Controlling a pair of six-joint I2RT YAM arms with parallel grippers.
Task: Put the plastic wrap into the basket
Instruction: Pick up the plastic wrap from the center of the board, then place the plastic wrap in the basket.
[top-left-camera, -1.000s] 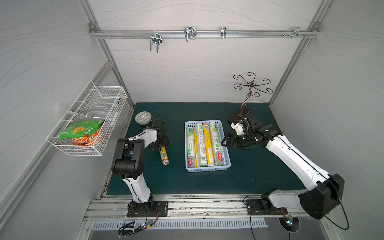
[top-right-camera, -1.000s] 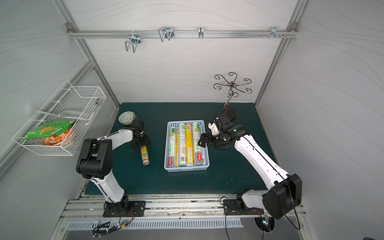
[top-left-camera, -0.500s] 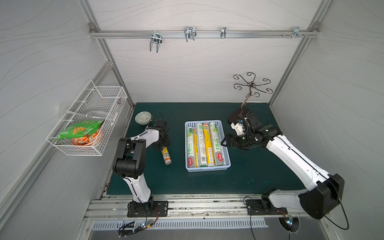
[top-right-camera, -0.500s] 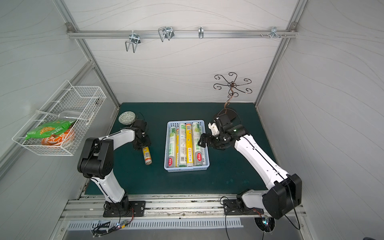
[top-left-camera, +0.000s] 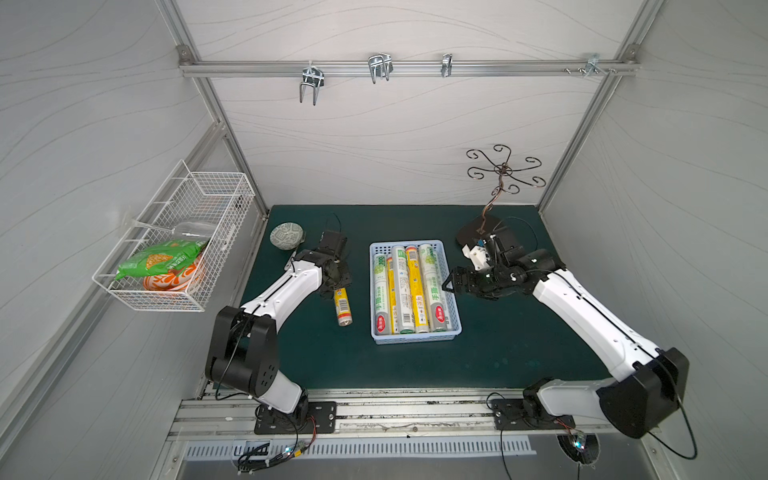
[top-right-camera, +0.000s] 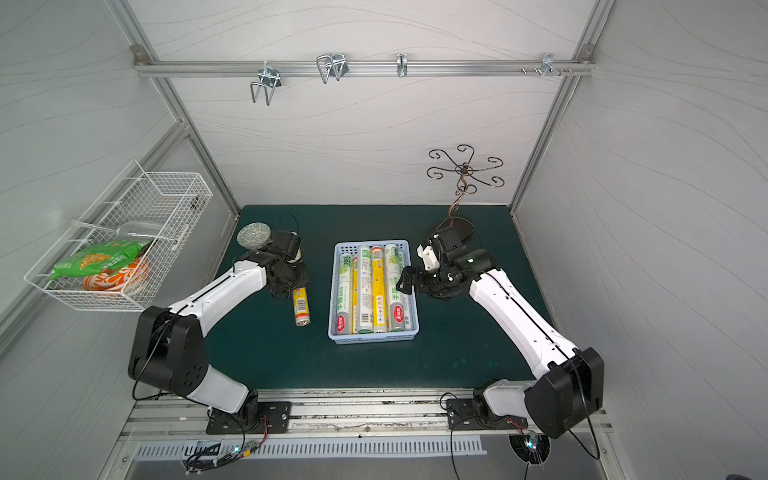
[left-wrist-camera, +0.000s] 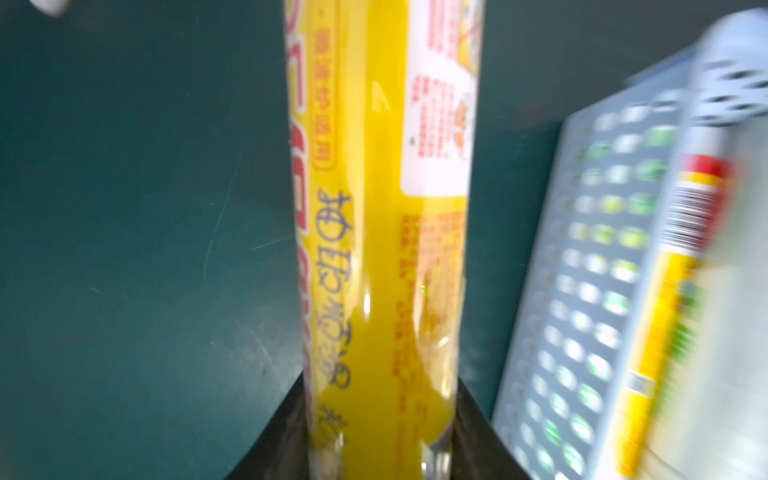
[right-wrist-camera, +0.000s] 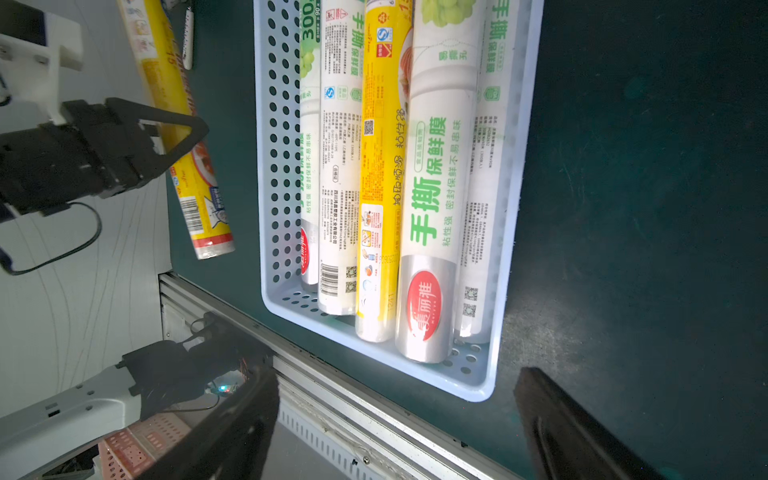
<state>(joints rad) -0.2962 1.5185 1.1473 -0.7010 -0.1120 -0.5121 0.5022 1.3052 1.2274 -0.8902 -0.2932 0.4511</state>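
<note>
A: The left gripper (top-left-camera: 337, 280) is closed on the yellow roll (top-left-camera: 343, 308), which is held above the mat (top-left-camera: 291, 357) just left of the basket (top-left-camera: 415, 338).

B: Lift it level, parallel to the packed rolls (top-left-camera: 400, 286) (little room left). The left arm reaches low, wrist bent down; the right gripper (top-left-camera: 451, 284) hangs wide open at the basket's right rim.

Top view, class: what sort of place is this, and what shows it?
Likely a robot test cell: left arm and right arm bolted to a rail, panelled walls, green mat.
</note>
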